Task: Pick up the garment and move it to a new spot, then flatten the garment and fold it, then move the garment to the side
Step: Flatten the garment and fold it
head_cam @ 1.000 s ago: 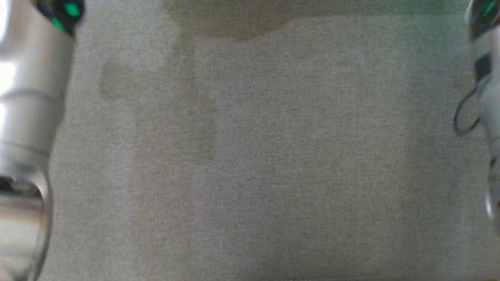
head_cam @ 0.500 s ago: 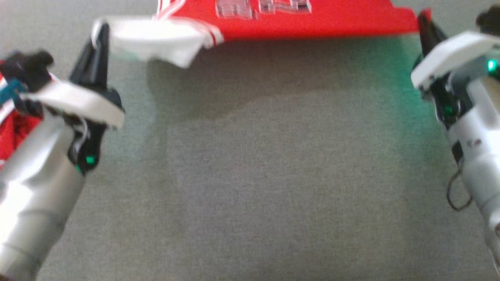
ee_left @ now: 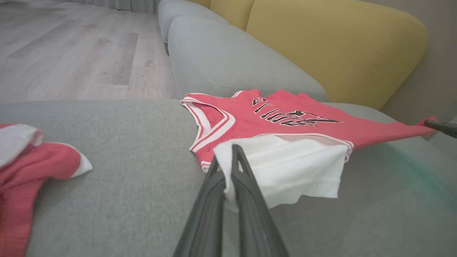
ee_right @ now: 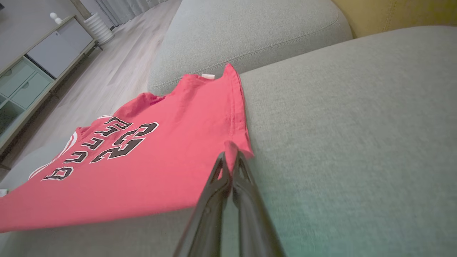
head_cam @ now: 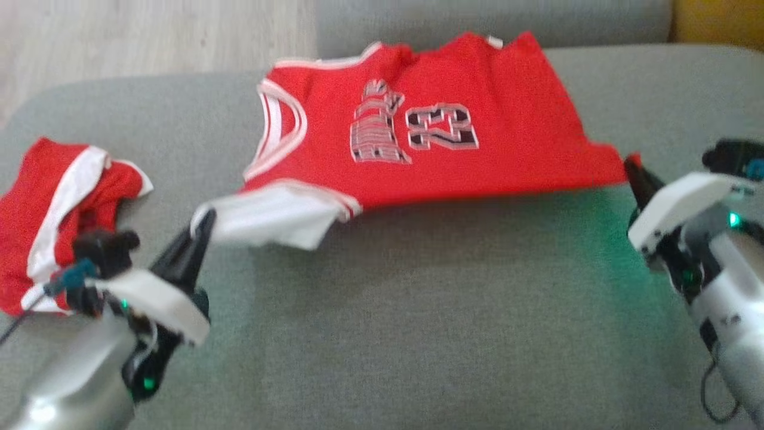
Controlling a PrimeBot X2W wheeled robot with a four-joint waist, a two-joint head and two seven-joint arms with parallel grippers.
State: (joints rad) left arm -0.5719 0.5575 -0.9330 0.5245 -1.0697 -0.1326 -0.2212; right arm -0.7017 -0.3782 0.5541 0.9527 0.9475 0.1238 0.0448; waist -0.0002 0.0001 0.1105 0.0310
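Left gripper [head_cam: 205, 220] at 8 o'clock pinches the white turned-out corner of the jersey [head_cam: 430, 137], right gripper [head_cam: 632, 167] at 3 pinches its red hem. The jersey spans the sofa [head_cam: 418, 328] at 12. Thin bites: my next pull may slip one corner.

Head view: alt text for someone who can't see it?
A red jersey is stretched over a grey sofa cushion, left claw shut on its white corner, right claw shut on a red corner. A crumpled red-and-white garment lies at left.
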